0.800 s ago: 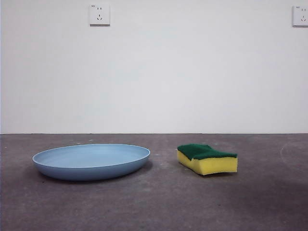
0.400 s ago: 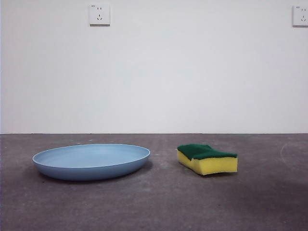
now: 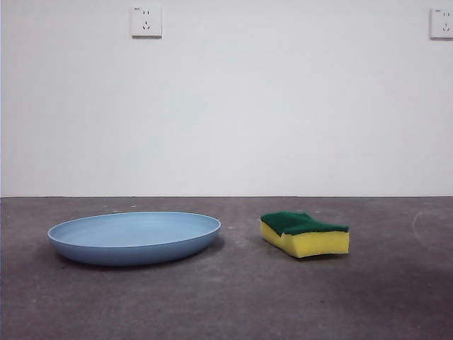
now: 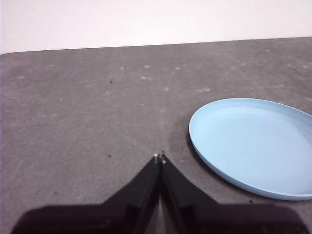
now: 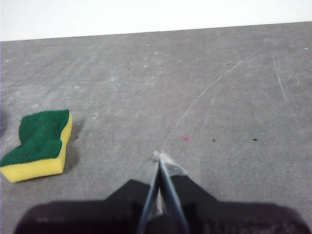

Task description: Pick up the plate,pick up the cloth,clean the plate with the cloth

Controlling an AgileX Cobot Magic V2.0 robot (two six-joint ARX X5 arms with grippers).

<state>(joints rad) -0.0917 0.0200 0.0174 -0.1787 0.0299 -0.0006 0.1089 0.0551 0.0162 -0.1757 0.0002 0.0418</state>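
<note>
Nearest in the left wrist view, the left gripper [image 4: 160,157] hangs over bare grey table [image 4: 87,112], jaws pressed together and pinching nothing, the light blue plate [image 4: 253,144] lying flat near it. The right gripper [image 5: 159,157] is likewise closed tight and empty above the tabletop, the yellow sponge [image 5: 39,145] well apart from it, green scouring face up. From the front, plate [image 3: 134,237] and sponge [image 3: 304,234] sit side by side, apart. Beyond them, a white wall with two sockets [image 3: 146,21].
</note>
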